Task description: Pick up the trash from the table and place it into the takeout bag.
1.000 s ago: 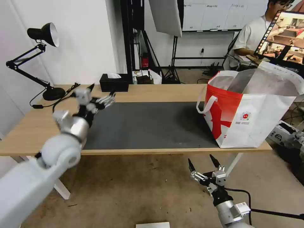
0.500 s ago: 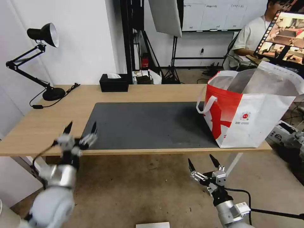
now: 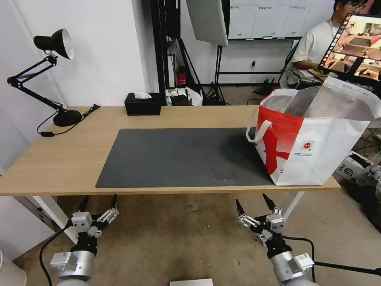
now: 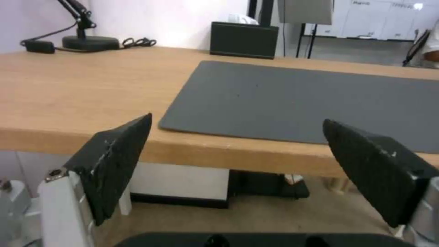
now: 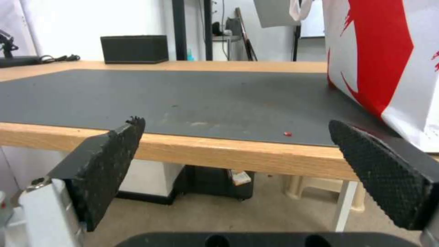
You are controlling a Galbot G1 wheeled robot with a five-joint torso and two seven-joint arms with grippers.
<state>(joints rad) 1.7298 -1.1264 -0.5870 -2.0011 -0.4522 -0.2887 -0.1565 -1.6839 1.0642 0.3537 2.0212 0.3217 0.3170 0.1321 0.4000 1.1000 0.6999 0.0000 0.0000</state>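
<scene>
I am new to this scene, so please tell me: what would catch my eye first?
The big red-and-white woven takeout bag stands open at the right end of the long light-wood table, partly on the dark grey rectangular mat. Both hands, left hand and right hand, hang open below the table's front edge.

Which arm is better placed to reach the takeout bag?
Probably the right. The right end effector hangs open below the table edge near the takeout bag; the left end effector, also open, hangs farther away.
</scene>
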